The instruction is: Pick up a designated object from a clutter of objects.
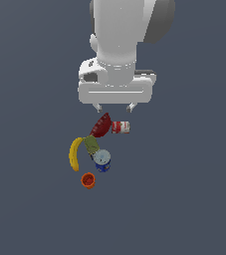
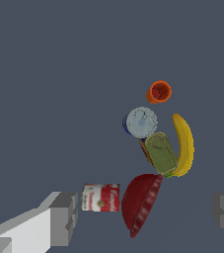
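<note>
Flat grey floor (image 1: 30,209); on it red-white can (image 1: 120,127) on side; red bowl (image 1: 100,126) tipped; banana (image 1: 74,154); green item (image 1: 91,145); blue can (image 1: 102,161); orange cup (image 1: 88,180).

Red-white can (image 2: 101,197) printed label; dark red bowl (image 2: 142,202) smooth, matt

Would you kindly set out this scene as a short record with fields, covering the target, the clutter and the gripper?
target: red-white can, lying on its side
neighbour: dark red bowl, tilted on edge, next to the can
other clutter: banana, olive-green item, blue can upright, orange cup
gripper: open, above the clutter, holding nothing
contact: none with the can yet
surface: plain dark grey floor
</note>
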Available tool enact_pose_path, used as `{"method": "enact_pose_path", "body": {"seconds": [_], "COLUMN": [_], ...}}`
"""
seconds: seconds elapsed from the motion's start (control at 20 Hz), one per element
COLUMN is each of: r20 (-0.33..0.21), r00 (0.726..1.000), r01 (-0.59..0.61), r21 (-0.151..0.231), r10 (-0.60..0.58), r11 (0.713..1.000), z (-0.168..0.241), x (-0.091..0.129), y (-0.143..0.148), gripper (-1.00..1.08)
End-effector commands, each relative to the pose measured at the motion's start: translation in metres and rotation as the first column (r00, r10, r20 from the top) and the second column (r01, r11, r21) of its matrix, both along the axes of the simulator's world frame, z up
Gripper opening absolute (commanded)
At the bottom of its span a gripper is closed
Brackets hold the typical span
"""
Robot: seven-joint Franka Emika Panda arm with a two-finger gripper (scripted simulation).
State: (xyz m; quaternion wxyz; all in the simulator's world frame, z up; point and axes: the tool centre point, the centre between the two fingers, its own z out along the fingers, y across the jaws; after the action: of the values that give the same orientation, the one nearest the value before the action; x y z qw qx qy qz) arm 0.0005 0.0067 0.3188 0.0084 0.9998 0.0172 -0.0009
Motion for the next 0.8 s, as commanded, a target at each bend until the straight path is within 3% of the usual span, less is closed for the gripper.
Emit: {"method": "enact_pose_path", "body": {"seconds": [0.0, 0.75], "r20": [0.000, 0.021], "r00": [1.000, 0.999], "r01": [0.000, -0.048], "r21": [0.000, -0.007], "r10": [0.000, 0.049], "r11": [1.000, 0.999], "z": [0.000, 0.020], "x": [0.000, 0.002], "y": [0.000, 0.006], "gripper": [1.00, 1.00]}}
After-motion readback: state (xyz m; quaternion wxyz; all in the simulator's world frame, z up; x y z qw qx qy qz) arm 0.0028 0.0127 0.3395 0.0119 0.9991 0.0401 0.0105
